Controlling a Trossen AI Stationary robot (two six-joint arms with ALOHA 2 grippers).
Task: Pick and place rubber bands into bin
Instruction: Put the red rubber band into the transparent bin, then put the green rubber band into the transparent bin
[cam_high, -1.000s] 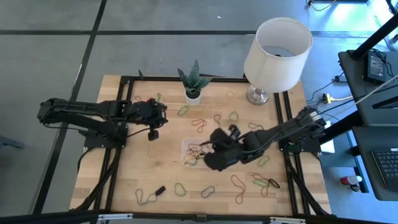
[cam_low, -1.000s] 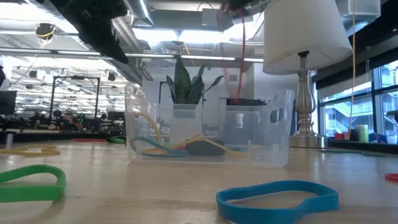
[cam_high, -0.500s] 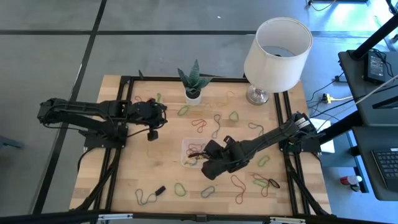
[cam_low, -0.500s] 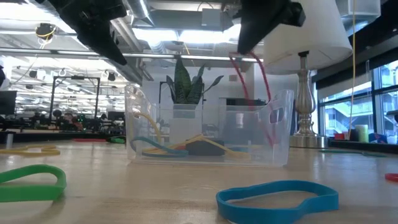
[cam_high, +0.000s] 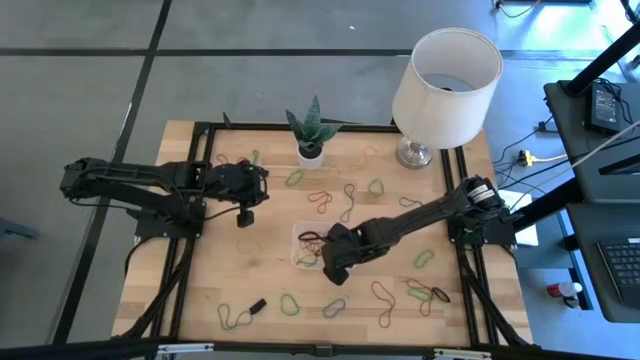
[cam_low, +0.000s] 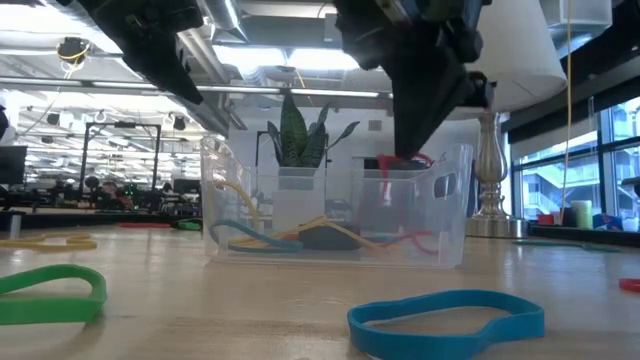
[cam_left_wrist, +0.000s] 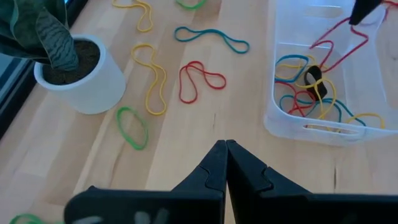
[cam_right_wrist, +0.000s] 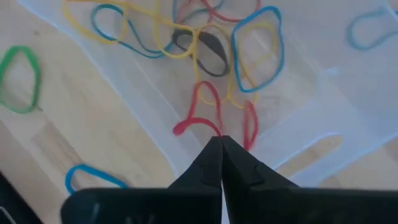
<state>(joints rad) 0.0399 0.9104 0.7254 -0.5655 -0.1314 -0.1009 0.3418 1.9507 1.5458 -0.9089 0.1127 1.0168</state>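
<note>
right gripper (cam_right_wrist: 219, 142) at frame centre pinches 1 red rubber band (cam_right_wrist: 205, 115) over the bin (cam_right_wrist: 311, 112); next, release. left gripper (cam_left_wrist: 225, 147) shut, empty.

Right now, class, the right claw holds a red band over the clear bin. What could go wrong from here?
1. The red rubber band is pinched in the shut right claw near the bin wall; released here, part may drape over the rim rather than drop inside.
2. The floppy band might cling to the fingers as they open and lift back out.
3. The claw sits low over the light bin, so a sideways move might nudge it.
</note>
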